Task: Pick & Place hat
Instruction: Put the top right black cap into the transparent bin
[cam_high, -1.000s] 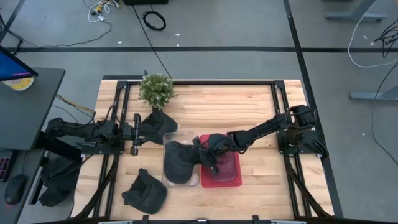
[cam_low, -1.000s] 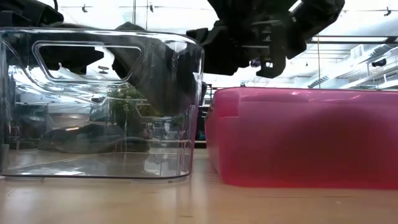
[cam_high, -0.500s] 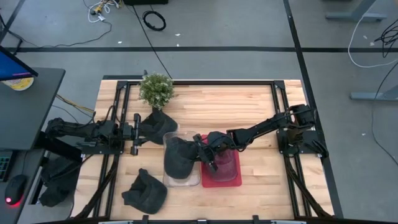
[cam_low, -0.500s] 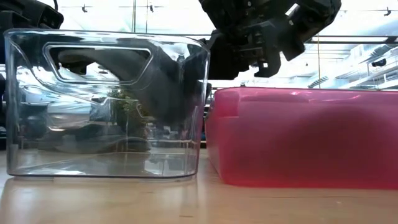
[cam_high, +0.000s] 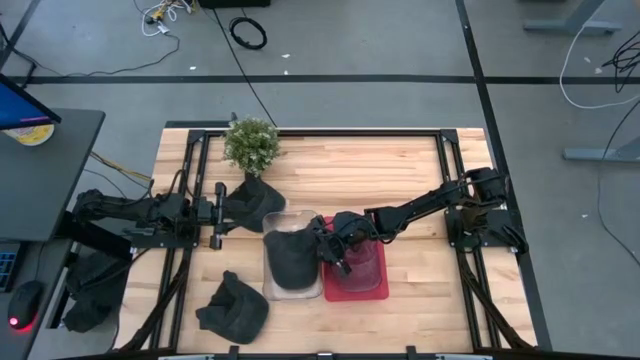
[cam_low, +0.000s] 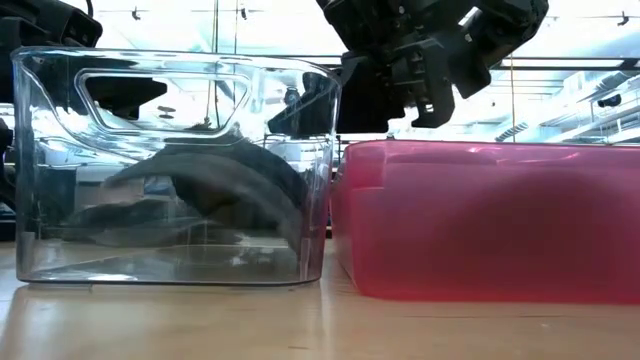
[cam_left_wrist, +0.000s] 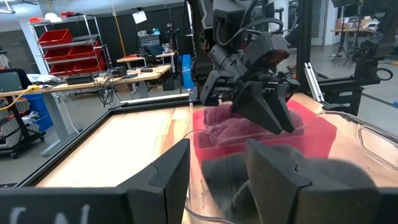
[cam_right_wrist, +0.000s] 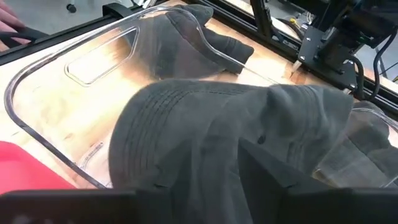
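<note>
A dark hat (cam_high: 233, 308) lies on the near left of the table (cam_high: 400, 165). Further in, another hat (cam_high: 291, 257) sits inside the clear bin (cam_high: 270, 290), beside the pink bin (cam_high: 356, 290). The right gripper (cam_high: 330, 248) hovers over the rims where the bins meet, its fingers apart and holding nothing. The left gripper (cam_high: 219, 213) waits at the left, open and empty, next to a third hat (cam_high: 250, 203). A plant (cam_high: 250, 143) stands at the far edge.

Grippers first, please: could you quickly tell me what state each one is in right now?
Left gripper: jaws open, holding nothing, parked at the table's left side.
Right gripper: open above the clear bin; the hat lies inside.
</note>
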